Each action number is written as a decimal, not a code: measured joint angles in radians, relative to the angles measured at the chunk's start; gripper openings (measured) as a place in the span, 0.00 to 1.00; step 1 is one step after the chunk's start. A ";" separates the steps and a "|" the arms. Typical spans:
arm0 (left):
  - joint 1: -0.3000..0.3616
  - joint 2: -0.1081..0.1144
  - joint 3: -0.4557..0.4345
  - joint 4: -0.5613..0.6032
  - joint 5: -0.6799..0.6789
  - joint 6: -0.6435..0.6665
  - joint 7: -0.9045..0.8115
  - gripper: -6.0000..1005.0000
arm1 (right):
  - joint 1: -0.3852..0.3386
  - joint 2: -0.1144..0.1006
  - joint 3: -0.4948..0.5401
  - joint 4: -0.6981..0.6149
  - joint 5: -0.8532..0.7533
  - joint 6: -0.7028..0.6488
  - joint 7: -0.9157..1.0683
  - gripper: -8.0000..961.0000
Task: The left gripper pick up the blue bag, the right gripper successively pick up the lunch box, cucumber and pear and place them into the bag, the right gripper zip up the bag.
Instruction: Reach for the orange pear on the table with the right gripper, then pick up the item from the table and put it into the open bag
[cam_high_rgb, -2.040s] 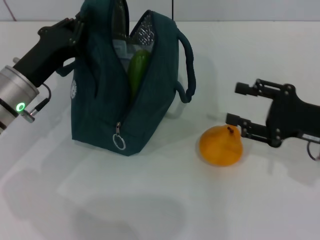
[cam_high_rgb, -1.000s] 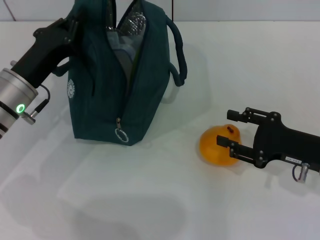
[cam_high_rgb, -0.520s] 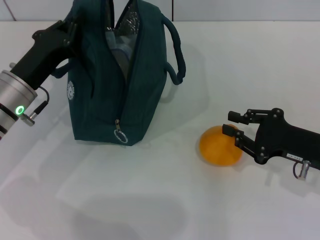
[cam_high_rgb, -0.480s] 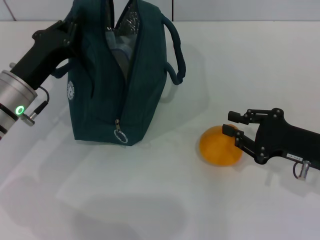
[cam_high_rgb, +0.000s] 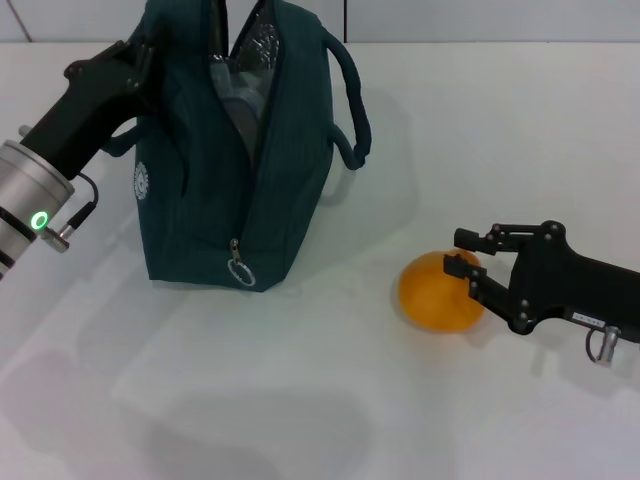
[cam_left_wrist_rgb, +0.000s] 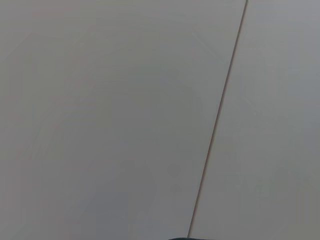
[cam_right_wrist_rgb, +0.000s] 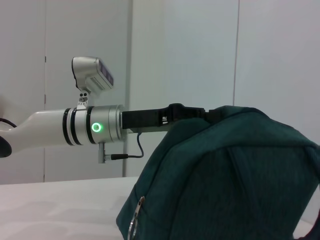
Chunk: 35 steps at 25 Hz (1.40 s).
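The blue bag (cam_high_rgb: 240, 170) stands upright on the white desk (cam_high_rgb: 300, 400), at the left side of the head view. Its top is open, and the silver lining (cam_high_rgb: 262, 40) shows inside the opening. The zipper runs down the front edge of the bag, and its ring pull (cam_high_rgb: 239, 271) hangs low, close to the bottom corner. One carrying handle (cam_high_rgb: 352, 100) curves out at the bag's right side.

The left end effector (cam_high_rgb: 140, 62) is at the top left edge of the bag and touches the fabric there. Its fingers are against the bag, closed on its fabric. The left arm goes down to the left, and a green light ring (cam_high_rgb: 41, 219) is lit on its silver wrist part. In the right wrist view the same arm reaches to the top of the bag (cam_right_wrist_rgb: 225, 175) from the side.

The pear (cam_high_rgb: 438, 292) is orange-yellow and lies on the desk, to the right of the bag and well apart from it. The right end effector (cam_high_rgb: 466, 255) is low above the desk, just at the right side of the pear. Its two black fingers (cam_high_rgb: 484, 238) are apart, one behind the fruit's top and one against its right flank, and they have not closed on it.
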 joint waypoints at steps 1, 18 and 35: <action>0.000 0.000 0.000 0.000 0.000 0.000 0.000 0.05 | -0.001 0.000 0.002 0.000 0.000 -0.001 -0.002 0.27; 0.011 0.002 0.000 0.002 -0.003 0.003 0.000 0.05 | 0.003 0.005 -0.001 0.002 -0.014 0.011 -0.005 0.20; 0.011 0.002 0.000 0.002 -0.010 0.005 0.000 0.05 | 0.009 0.010 0.006 0.003 -0.019 0.021 -0.022 0.05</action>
